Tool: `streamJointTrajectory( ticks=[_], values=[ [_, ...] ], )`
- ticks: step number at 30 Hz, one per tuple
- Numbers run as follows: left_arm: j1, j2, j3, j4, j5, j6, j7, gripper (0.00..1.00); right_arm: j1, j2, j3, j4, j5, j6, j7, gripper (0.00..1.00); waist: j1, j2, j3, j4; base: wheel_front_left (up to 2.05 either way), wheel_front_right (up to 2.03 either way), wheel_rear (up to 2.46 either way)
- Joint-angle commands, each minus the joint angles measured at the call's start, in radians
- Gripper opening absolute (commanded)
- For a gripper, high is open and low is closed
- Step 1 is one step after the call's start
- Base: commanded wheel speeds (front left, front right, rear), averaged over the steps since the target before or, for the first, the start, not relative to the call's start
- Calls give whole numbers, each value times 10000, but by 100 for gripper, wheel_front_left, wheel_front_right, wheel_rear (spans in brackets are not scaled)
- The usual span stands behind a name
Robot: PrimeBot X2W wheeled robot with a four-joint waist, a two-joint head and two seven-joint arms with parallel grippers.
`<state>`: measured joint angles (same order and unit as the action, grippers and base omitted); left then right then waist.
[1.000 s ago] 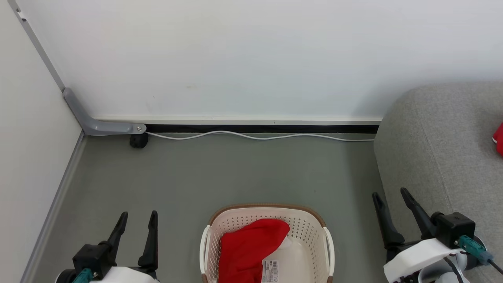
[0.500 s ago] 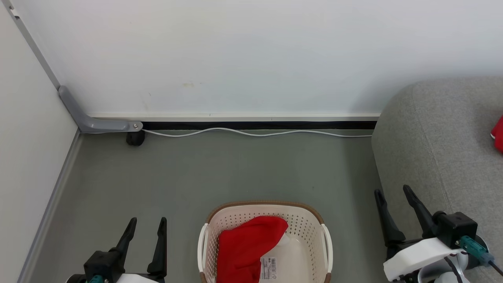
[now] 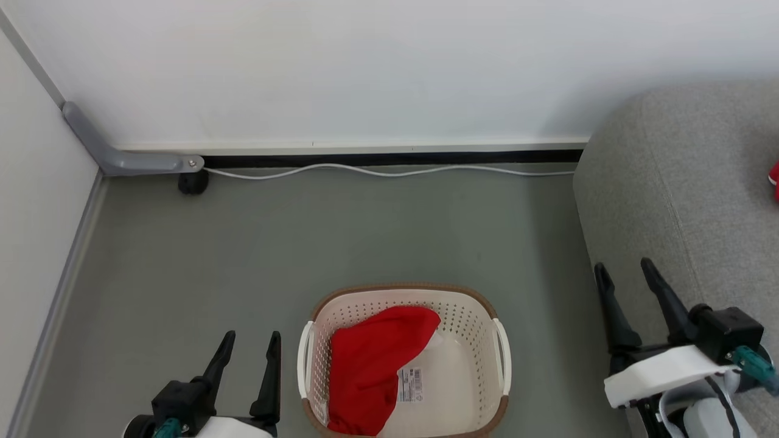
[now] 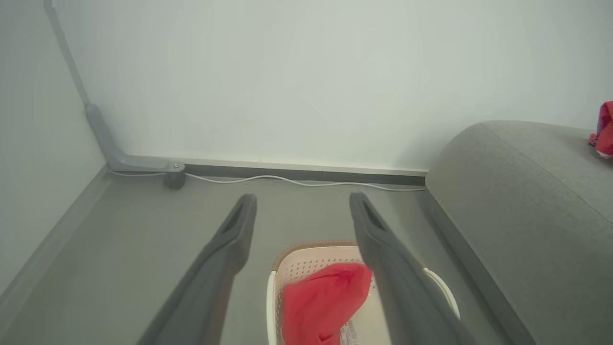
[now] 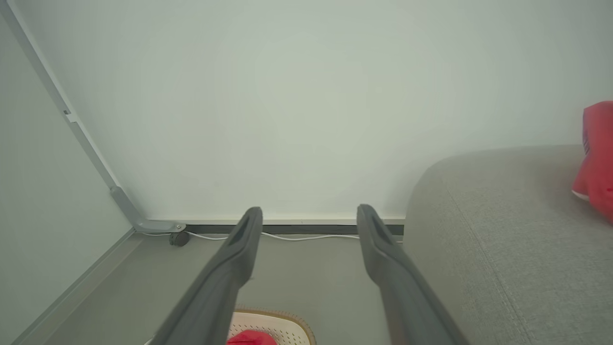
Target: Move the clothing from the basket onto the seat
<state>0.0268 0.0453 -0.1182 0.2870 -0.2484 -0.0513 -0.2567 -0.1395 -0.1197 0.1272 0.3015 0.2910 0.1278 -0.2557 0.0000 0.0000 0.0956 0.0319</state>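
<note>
A cream perforated basket with a brown rim stands on the floor at the bottom centre. A red garment lies in its left half, beside a barcode label on the base. The grey seat rises at the right, and a second red piece lies on it at the frame's right edge. My left gripper hangs open and empty just left of the basket. My right gripper is open and empty in front of the seat's near edge. The basket's garment lies to the right of my left fingers.
A white wall runs across the back with a dark skirting strip and a white cable along its foot. A grey bracket with a black caster sits in the left corner. Grey floor lies between the wall and the basket.
The head camera has tilted down, so the wall, cable and basket sit differently in the picture and more of the basket shows. Both grippers stay open and empty.
</note>
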Motion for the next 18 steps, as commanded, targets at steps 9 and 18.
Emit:
streamJointTrajectory(
  ticks=[9,18],
  values=[
    [-1558,49,-654,46,-417,403,-51,100,-1234,-323,-60,-971,36,29,-61,100,0,0,2040,-372,0,0,0],
    [-3224,49,-1600,962,-618,596,-51,100,-2477,-416,61,-1508,98,29,-61,100,0,0,4143,-647,0,0,0]
  ],
)
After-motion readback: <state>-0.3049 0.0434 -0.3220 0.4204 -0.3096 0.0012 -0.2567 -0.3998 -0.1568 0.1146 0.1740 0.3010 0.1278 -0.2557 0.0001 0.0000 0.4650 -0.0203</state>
